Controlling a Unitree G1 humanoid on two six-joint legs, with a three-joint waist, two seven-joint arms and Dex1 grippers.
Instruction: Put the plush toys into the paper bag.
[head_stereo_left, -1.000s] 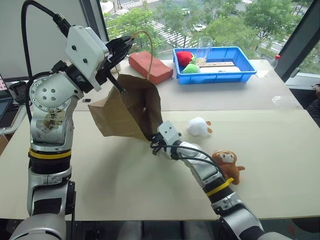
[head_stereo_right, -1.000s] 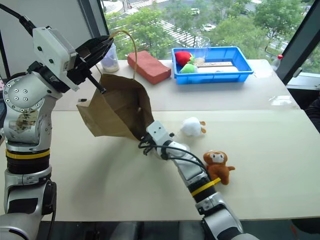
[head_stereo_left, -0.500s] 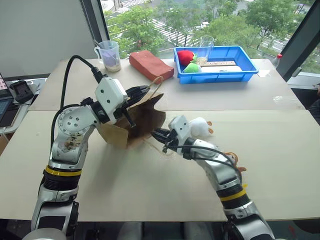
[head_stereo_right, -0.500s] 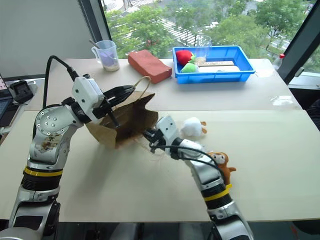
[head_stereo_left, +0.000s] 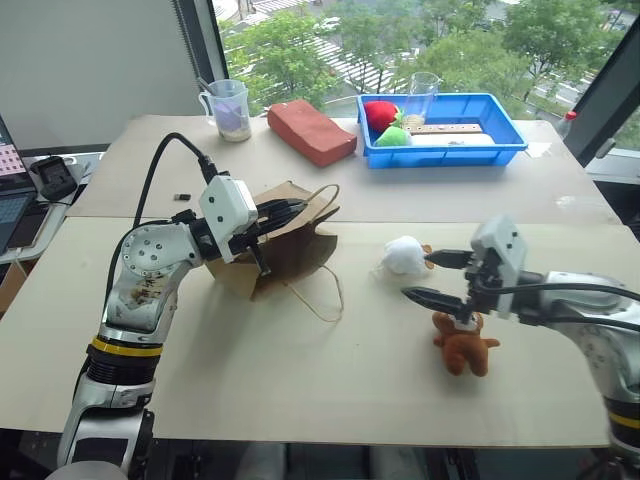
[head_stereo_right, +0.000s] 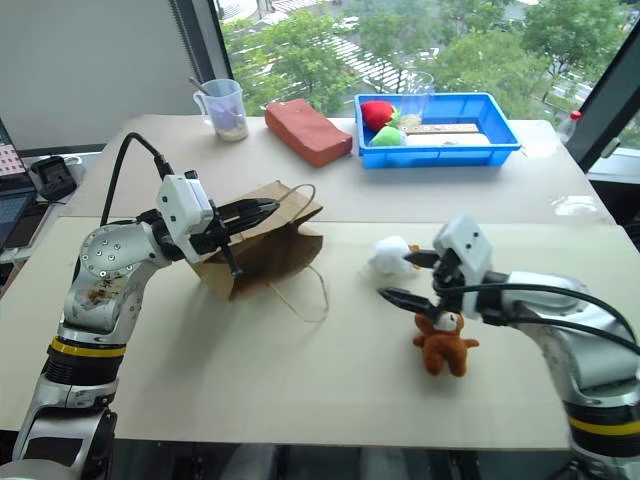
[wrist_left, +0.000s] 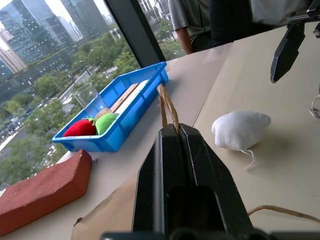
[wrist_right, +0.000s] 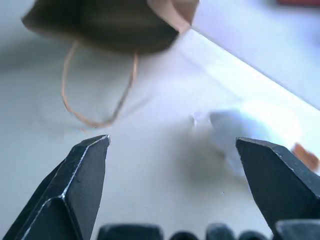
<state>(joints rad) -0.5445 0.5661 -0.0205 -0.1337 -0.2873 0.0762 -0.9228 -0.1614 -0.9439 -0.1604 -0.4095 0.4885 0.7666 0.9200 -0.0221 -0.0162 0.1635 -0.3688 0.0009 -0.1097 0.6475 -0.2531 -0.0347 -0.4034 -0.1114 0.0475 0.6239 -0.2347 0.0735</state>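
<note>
The brown paper bag (head_stereo_left: 285, 245) lies on its side on the table, mouth toward the right. My left gripper (head_stereo_left: 298, 206) is shut on one cord handle (wrist_left: 166, 104) at the bag's upper edge. The other handle (head_stereo_left: 325, 295) trails loose on the table. A white fluffy plush toy (head_stereo_left: 404, 255) sits to the right of the bag. The brown monkey plush toy (head_stereo_left: 463, 342) lies nearer the front. My right gripper (head_stereo_left: 424, 277) hangs open and holds nothing, between the two toys, just above the monkey's head. The right wrist view shows the white toy (wrist_right: 250, 130) beyond its spread fingers.
At the back stand a reddish-brown block (head_stereo_left: 310, 130), a blue tray (head_stereo_left: 450, 155) holding red and green soft fruit shapes and a glass, and a measuring cup (head_stereo_left: 228, 108). A person (wrist_left: 200, 20) stands beyond the table's right side. Devices lie at the left edge.
My left arm has lowered the bag from the air onto the table. My right gripper has drawn back from the bag's mouth to the right and opened.
</note>
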